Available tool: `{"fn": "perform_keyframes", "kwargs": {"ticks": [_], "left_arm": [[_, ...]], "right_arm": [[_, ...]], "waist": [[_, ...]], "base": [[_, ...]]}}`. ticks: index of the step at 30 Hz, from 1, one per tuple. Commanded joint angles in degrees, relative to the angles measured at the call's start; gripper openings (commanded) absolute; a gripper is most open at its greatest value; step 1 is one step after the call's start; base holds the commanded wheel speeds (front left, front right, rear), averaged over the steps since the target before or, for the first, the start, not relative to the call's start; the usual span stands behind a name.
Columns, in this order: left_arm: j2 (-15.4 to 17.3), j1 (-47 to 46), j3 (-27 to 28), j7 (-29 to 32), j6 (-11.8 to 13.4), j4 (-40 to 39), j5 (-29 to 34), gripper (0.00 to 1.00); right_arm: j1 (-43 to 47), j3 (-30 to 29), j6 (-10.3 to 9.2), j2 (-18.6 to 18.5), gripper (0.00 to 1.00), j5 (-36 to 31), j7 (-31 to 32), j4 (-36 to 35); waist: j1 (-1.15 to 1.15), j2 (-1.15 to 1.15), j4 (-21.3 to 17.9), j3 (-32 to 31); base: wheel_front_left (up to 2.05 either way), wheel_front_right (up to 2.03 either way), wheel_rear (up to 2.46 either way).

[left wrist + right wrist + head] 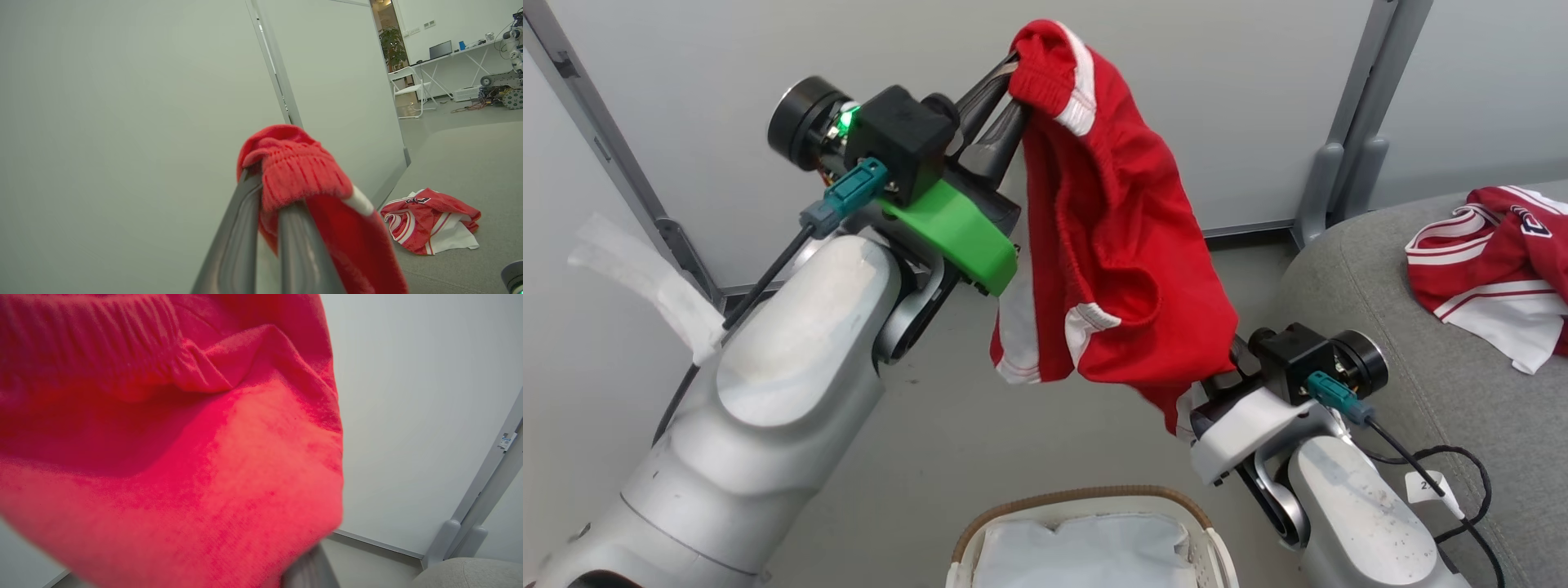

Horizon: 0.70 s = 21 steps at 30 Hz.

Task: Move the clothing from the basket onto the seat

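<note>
Clothing: red garment (pixel 1119 245) is up in the air, strung between both grippers. Left gripper (pixel 1010 86) has its jaws closed on the ribbed waistband at the garment's top end. In the left wrist view the two dark fingers (pixel 239 228) converge and the bunched band sits over their tips.

From there the fabric hangs down and slants across to the right gripper (pixel 1223 366), which sits lower than the left one and to its right. Right jaws are closed. The lower hem with white trim bunches right at them, so it reads as a pinch on the hem, but the fingertips are buried under cloth and the exact contact point can't be seen. In the right wrist view red fabric sits close in front of the camera, blurred, with one grey finger (pixel 310 573) poking out at the bottom edge.

Basket (pixel 1086 495) is below the garment, under the gap between the two grippers and nearer the right one, apart from the cloth. A pale white sheet (pixel 1086 547) lies inside it; can't tell what it is.

Seat (pixel 1421 392) is just beside the right arm on its outer side, well apart from the left jaws. Second garment (pixel 1490 261), red with white panels and striped trim, lies crumpled on it, beyond the right jaws and apart from both grippers. The left wrist view shows the same piece past and below the left fingertips.

Grey partition wall (pixel 1217 98) stands behind the left jaws.
</note>
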Motion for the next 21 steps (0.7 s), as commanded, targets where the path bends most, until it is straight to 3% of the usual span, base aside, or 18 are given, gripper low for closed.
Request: {"fn": "perform_keyframes", "kwargs": {"ticks": [1,3,4,5,11,21], "left_arm": [[0.6,1.9,0.5,-0.8,0.4,0.7,-1.0,0.05],[0.8,3.9,0.7,-1.7,0.4,1.9,-1.7,0.46],[0.8,5.1,0.7,-2.2,0.4,2.6,-2.0,0.78],[0.8,5.8,0.8,-2.5,0.4,2.9,-2.2,1.00],[-0.6,14.5,1.7,-4.8,0.4,5.7,-4.6,1.00],[-4.8,28.0,5.6,-5.2,0.5,6.1,0.1,1.00]], "right_arm": [[0.7,-0.5,-0.06,-0.2,0.00,-0.3,0.0,-0.5],[1.1,-0.9,-0.06,-0.2,0.00,-0.4,0.0,-0.9],[1.2,-1.2,-0.06,-0.2,0.00,-0.5,0.0,-1.1],[1.2,-1.4,-0.06,-0.2,0.00,-0.5,0.0,-1.1],[1.3,-3.6,-0.06,-0.2,0.00,-0.4,0.0,-2.2],[1.5,-9.0,-0.06,-0.2,0.00,-1.8,0.0,-3.2]], "waist": [[0.00,0.00,-0.4,0.2],[0.00,0.00,-0.6,0.4],[0.00,0.00,-0.8,0.5],[0.00,0.00,-0.8,0.5],[0.00,0.00,-1.6,0.9],[0.00,0.00,-2.1,1.9]], "base": [[0.00,0.00,0.00],[0.00,0.00,0.00],[0.00,0.00,0.00],[0.00,0.00,0.00],[0.00,0.00,0.00],[0.00,0.00,0.00]]}}
